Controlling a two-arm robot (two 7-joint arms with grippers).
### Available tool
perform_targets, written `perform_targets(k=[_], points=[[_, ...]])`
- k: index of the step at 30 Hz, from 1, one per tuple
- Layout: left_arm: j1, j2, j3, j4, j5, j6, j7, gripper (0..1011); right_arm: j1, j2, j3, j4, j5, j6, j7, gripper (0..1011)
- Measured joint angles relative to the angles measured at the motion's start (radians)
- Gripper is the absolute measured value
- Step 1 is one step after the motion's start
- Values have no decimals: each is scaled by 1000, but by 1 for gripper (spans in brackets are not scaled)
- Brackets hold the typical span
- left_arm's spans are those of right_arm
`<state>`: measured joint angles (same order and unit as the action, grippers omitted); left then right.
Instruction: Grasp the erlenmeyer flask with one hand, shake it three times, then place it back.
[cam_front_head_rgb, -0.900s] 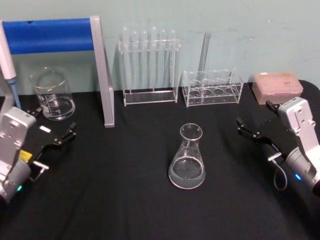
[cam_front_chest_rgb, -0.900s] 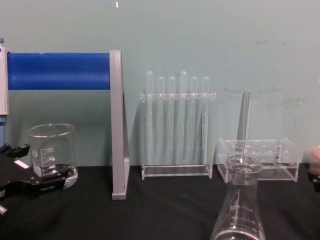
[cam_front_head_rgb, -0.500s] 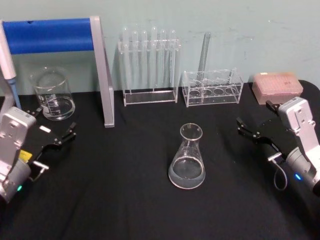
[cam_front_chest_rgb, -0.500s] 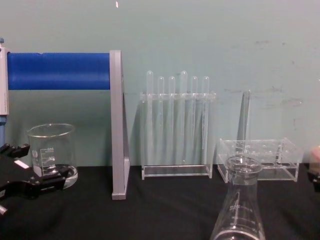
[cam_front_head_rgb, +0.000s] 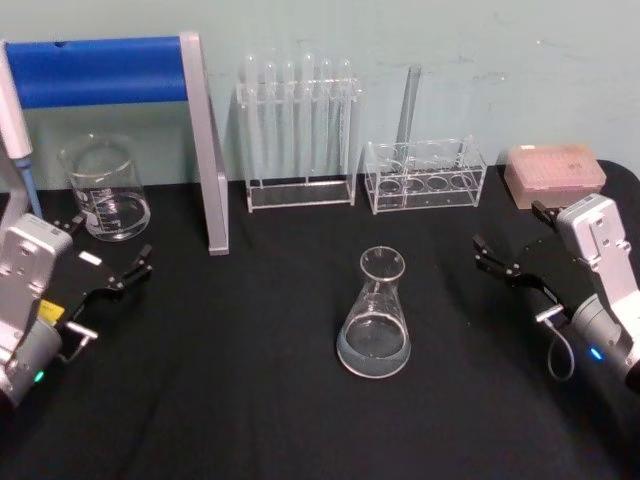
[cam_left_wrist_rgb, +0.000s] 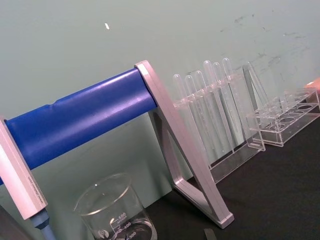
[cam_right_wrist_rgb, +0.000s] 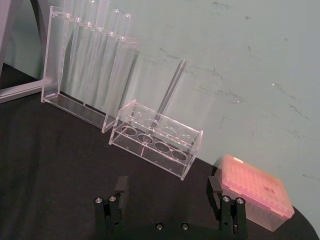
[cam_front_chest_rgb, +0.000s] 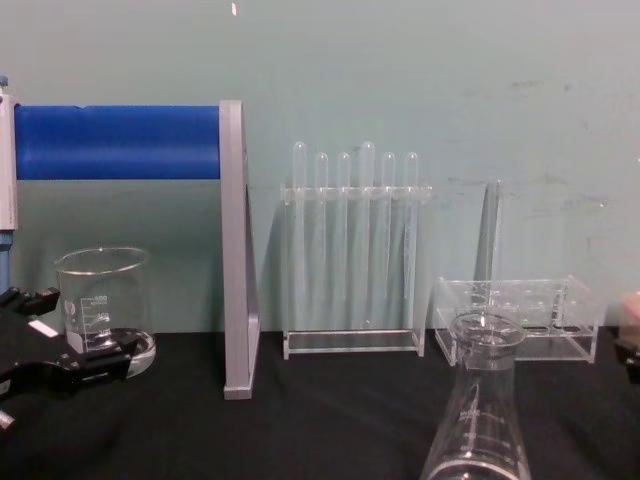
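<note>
From the head, the erlenmeyer flask (cam_front_head_rgb: 374, 318) stands upright in the middle of the black worktop (cam_front_head_rgb: 250, 400), well apart from both arms. The left pincer (cam_front_head_rgb: 110, 240) lies near the beaker (cam_front_head_rgb: 105, 190) with its fingers spread, and the right pincer (cam_front_head_rgb: 507, 225) at the far right is likewise spread and empty. At the left wrist, the beaker (cam_left_wrist_rgb: 112, 210) is cut off by the frame edge beside the blue-barred stand (cam_left_wrist_rgb: 80, 115). At the right wrist, two black fingers (cam_right_wrist_rgb: 120, 187) stand wide apart, facing the low rack (cam_right_wrist_rgb: 155, 142). From the chest, the flask's base is cut off below, the left pincer overlaps the beaker, and the right pincer is a dark sliver, hard to make out.
</note>
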<state>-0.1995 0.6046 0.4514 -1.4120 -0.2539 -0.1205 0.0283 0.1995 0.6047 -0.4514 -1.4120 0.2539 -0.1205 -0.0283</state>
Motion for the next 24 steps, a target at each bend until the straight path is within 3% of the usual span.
perform_targets(k=[13,24], points=[[0,0,0,0,0,0,0,1001,-19,-2,21,-13,7,-4,34,1003],[0,0,0,0,0,0,0,1001,-122,36,76,-112,100,-12,141,1002]])
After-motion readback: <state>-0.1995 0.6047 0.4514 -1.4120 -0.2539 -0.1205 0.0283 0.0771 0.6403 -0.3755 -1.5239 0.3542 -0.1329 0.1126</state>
